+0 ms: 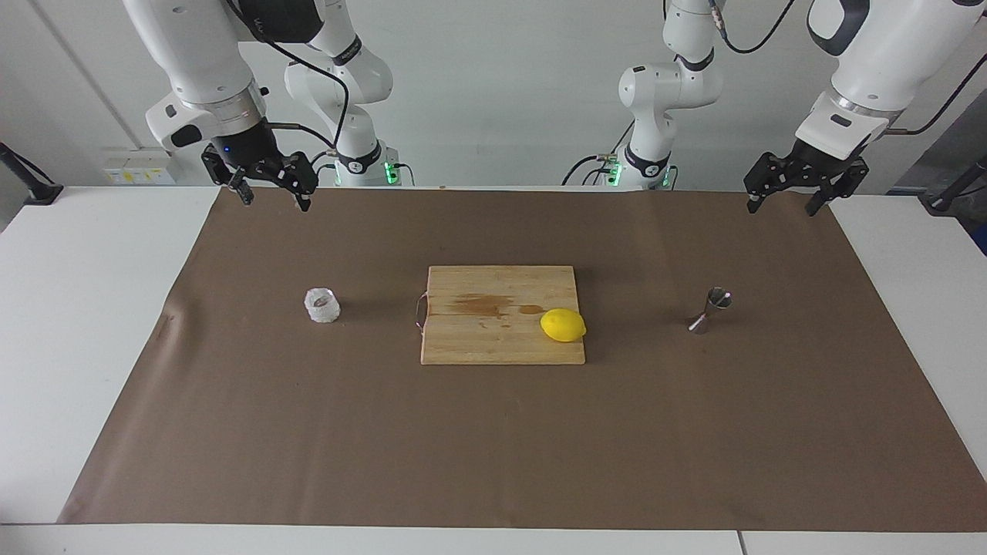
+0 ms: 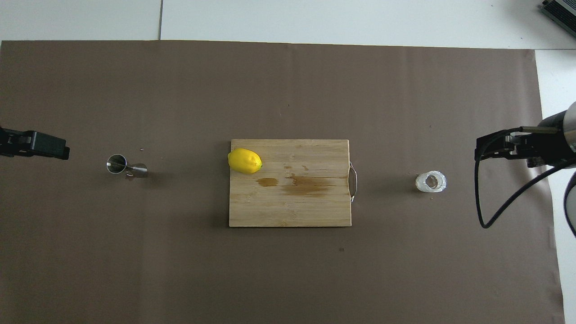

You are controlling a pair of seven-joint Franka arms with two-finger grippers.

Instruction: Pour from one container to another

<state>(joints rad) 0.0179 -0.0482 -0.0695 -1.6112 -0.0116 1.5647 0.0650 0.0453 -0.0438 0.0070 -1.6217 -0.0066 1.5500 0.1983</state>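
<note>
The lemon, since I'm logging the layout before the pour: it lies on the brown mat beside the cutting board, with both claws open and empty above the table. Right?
Not quite. The lemon lies on the cutting board, near its edge toward the left arm's end, as the overhead view shows. The rest stands: the left claw and right claw are open and empty.

Place: robot lab, staged as a kitchen bench.
Robots: two white arms (image 1: 200, 69) bolted at a white table (image 1: 92, 308), cables trailing.
Surroundings: bare grey wall, wall sockets (image 1: 139, 168).
Cover: brown sheet (image 1: 493, 432).
Props: board (image 1: 501, 327), lemon (image 1: 563, 324), cup (image 1: 322, 305), jigger (image 1: 711, 310).
</note>
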